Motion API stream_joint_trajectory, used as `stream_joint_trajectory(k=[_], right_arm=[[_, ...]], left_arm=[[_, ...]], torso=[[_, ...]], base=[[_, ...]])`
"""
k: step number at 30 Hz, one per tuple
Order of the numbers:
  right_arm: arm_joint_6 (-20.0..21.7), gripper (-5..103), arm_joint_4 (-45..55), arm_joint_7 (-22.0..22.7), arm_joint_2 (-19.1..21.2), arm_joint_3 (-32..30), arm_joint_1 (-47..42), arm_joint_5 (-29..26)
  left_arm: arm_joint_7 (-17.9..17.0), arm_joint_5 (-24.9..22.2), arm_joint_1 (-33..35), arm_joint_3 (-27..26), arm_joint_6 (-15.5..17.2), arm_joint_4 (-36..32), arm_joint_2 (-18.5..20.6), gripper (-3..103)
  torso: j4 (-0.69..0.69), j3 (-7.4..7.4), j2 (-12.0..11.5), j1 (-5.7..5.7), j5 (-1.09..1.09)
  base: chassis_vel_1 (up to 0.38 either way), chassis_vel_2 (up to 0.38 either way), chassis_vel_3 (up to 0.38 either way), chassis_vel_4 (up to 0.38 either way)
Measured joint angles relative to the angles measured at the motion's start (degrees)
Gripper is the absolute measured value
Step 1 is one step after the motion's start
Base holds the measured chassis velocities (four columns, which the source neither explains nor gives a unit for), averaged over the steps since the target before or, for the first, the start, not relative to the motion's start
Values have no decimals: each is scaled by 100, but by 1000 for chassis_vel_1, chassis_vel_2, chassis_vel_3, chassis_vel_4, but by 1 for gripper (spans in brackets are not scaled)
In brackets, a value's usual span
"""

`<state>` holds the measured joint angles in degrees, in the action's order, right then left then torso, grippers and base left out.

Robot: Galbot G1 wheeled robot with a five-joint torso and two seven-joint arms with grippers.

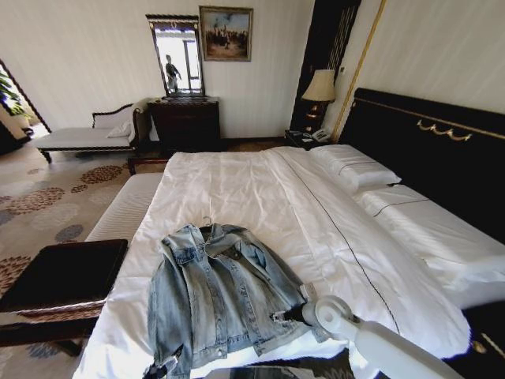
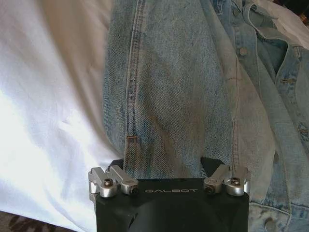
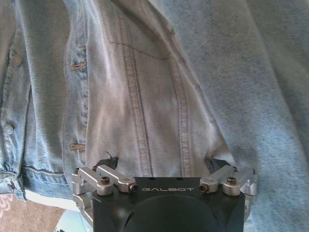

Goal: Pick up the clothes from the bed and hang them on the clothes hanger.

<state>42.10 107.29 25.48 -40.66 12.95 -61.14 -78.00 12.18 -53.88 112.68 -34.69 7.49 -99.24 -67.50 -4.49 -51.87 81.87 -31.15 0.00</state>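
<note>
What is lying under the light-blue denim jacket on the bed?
The light-blue denim jacket lies on the white sheet of the wide bed. A small metal hook sticks out at its collar, so a hanger seems to be inside; the hanger's body is covered by the denim.

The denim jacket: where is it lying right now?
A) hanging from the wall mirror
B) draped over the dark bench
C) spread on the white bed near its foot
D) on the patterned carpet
C: the denim jacket lies spread on the white sheet of the bed, near its foot.
</note>
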Motion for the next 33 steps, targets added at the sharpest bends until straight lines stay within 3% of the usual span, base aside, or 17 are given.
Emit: stream_joint_trajectory(k=[2, 8, 11, 12, 14, 15, 17, 21, 26, 33], right_arm=[[0, 94, -27, 31, -73, 69, 3, 45], [1, 78, -41, 43, -119, 82, -21, 98], [2, 61, -25, 44, -116, 85, -35, 102], [2, 55, -17, 45, -123, 85, -39, 101], [3, 49, -5, 48, -140, 90, -47, 97], [3, 49, -5, 48, -140, 90, -47, 97], [3, 38, 6, 66, -169, 106, -57, 85], [3, 27, 76, 151, -192, 125, -73, 12], [3, 5, 248, 238, -144, 112, -136, -88], [3, 1, 525, 282, 71, 58, -389, -110]], left_arm=[[-5, 15, -38, -2, 3, 55, -23, 73], [-60, 55, -80, 4, 9, 10, -127, 56], [-63, 61, -68, 3, 12, -52, -137, 40], [-63, 59, -66, 0, 11, -55, -136, 40], [-62, 57, -64, -12, 5, -51, -133, 29], [-62, 57, -64, -12, 5, -51, -133, 29], [-54, 46, -62, -25, -18, -34, -133, 20], [-56, 11, -17, -54, -114, -47, -133, 15], [-61, -38, 115, -121, -218, -142, -76, 15], [-85, -38, 511, -294, -389, -417, 18, 15]], torso=[[0, 0, 0, 0, 1], [0, 0, 0, 0, -1], [-1, 0, 0, 0, -1], [-1, 0, 0, 0, -1], [-2, 0, 0, 0, -2], [-2, 0, 0, 0, -2], [-2, 0, 0, 0, -2], [-2, 0, 0, 0, -1], [-1, 0, 0, 0, -1], [0, 0, 0, 0, 2]], base=[[0, 0, 0, 0], [0, 0, 0, 0], [0, 0, 0, 0], [0, 0, 0, 0], [0, 0, 0, 0], [0, 0, 0, 0], [0, 0, 0, 0], [0, 0, 0, 0], [0, 0, 0, 0], [0, 0, 0, 0]])
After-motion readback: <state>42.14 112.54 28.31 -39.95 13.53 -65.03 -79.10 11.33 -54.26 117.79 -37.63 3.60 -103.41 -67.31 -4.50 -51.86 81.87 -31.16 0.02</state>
